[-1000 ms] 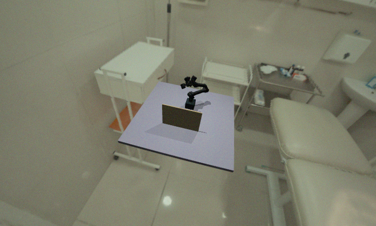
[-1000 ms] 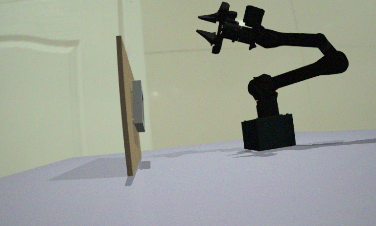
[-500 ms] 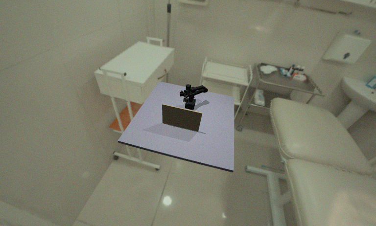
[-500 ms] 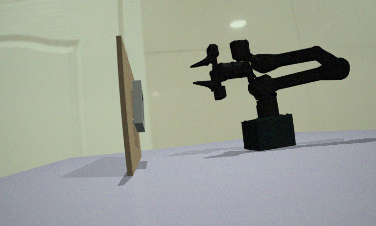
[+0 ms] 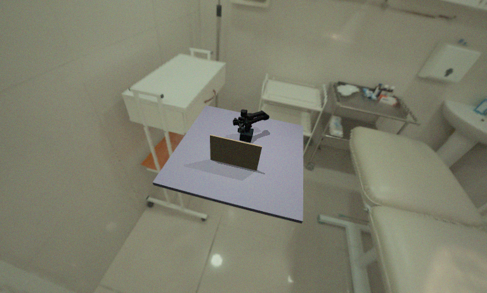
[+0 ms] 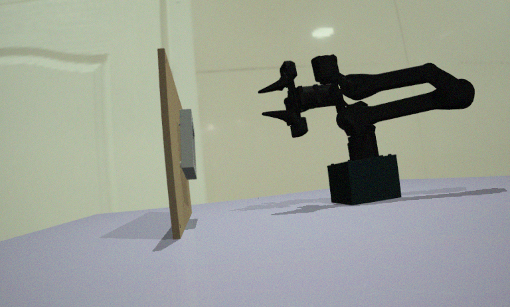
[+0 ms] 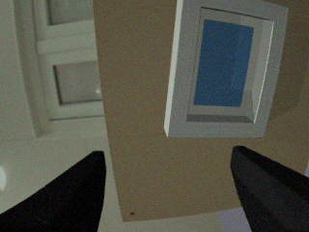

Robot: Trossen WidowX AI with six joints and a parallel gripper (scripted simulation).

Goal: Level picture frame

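Observation:
The grey picture frame [image 6: 186, 138] [image 7: 217, 130] with a blue picture hangs against the upright brown board [image 5: 234, 151] [image 6: 164, 138] [image 7: 140, 97]. In the wrist view it is turned clockwise relative to the board's edges, its left side higher than its right. Its top left corner is cut off there. The screw and notched strip are hidden behind it. In the top view the board hides the frame. My gripper [image 6: 260, 102] [image 7: 169, 159] is open and empty. It points at the board from a clear distance, its fingers one above the other in the exterior view, about level with the frame's top edge.
The board stands on the lilac table [image 5: 279, 189] [image 6: 301, 258], behind the frame. The arm's dark base box [image 5: 246, 134] [image 6: 364, 179] stands on the table on the frame's side of the board. A white cart [image 5: 175, 82] and a cream treatment chair [image 5: 398, 168] are beyond the table.

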